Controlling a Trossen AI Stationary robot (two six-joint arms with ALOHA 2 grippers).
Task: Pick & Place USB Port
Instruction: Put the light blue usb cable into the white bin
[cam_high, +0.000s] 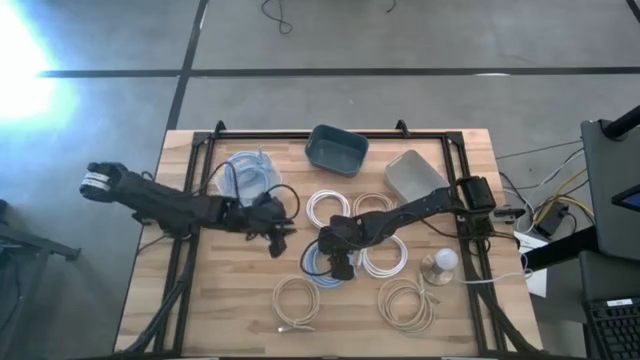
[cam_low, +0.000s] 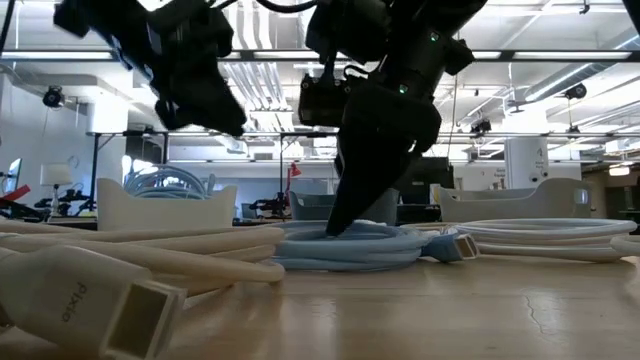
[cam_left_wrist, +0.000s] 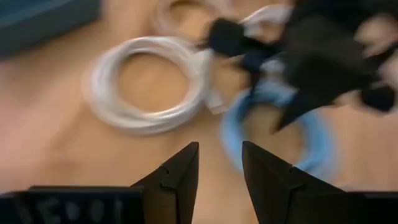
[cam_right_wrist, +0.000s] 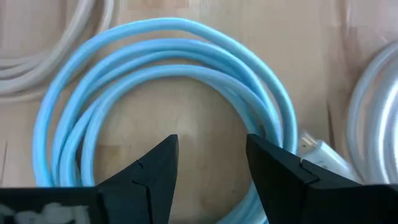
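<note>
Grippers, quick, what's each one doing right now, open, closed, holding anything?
Left gripper: open, empty, raised above the table beside the coils.
Right gripper: open, holding nothing, fingers straddling the light blue cable coil.

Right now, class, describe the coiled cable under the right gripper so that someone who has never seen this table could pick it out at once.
On the wooden table, find the dark blue-grey bin at the far edge and come toward the near edge to the middle of the table. There the open right gripper sits over a light blue coiled cable. The coils lying around it are white or cream; this one alone is blue.
</note>
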